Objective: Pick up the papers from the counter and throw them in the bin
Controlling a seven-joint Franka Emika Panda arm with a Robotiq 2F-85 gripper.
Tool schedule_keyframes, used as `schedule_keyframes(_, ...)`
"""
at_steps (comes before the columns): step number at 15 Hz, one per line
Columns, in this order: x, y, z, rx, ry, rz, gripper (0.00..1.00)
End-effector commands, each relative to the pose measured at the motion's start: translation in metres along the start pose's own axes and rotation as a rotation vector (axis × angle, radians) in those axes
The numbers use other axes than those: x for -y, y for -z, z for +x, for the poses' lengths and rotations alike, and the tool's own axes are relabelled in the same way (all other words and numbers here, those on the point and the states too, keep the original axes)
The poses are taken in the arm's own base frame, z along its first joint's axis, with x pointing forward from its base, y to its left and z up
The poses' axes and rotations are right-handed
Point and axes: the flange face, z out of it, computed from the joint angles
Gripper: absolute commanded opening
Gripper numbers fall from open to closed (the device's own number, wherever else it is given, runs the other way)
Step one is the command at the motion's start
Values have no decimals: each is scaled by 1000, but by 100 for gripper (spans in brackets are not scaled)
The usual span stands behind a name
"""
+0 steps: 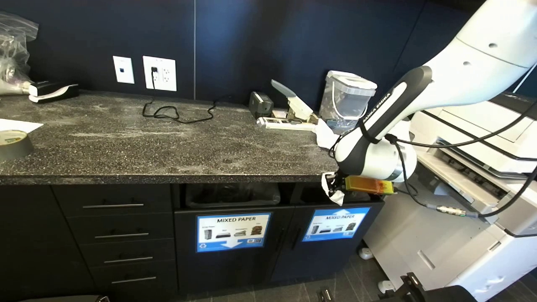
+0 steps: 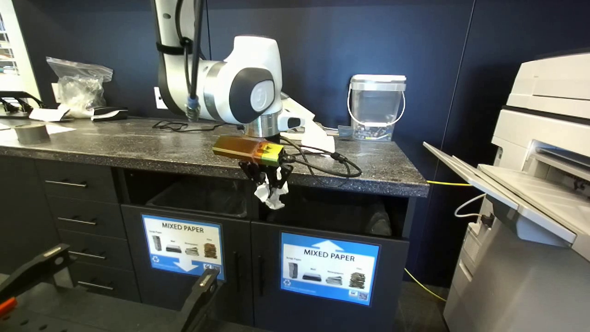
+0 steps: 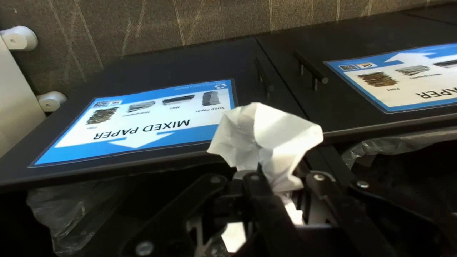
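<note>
My gripper (image 2: 272, 180) is shut on a crumpled white paper (image 2: 272, 198). It hangs just in front of the counter's (image 2: 193, 143) front edge, near the divider between two cabinet slots. In the wrist view the held paper (image 3: 266, 137) covers part of the gap between the two fronts. The bin (image 2: 392, 281), a dark front with a mostly blue label, is below and to one side; its open slot shows a dark liner. The bin also shows in an exterior view (image 1: 319, 256). Another white paper (image 1: 325, 135) lies on the counter beside the hole punch, partly behind the arm.
A twin front (image 2: 237, 295) with a whiter label adjoins the bin. A pale bucket (image 2: 375, 106), a hole punch or stapler (image 1: 293, 113) and a black cable (image 1: 168, 115) stand at the back. A tape roll (image 1: 14, 144) and a printer (image 1: 428, 226) flank the counter.
</note>
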Motion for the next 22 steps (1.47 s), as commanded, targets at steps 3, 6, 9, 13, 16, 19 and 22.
schedule_keyframes(3,-5,-29,-17,-133,40,46,5)
schedule_keyframes(6,-9,-50,-27,-208,67,53,5)
schedule_keyframes(9,-11,-71,-36,-270,95,52,5)
schedule_keyframes(13,-21,-95,-35,-367,103,31,5)
schedule_keyframes(16,-26,-113,-31,-432,78,27,5)
schedule_keyframes(19,-30,-129,-24,-496,35,28,5)
schedule_keyframes(22,-34,-144,-17,-555,-8,28,5)
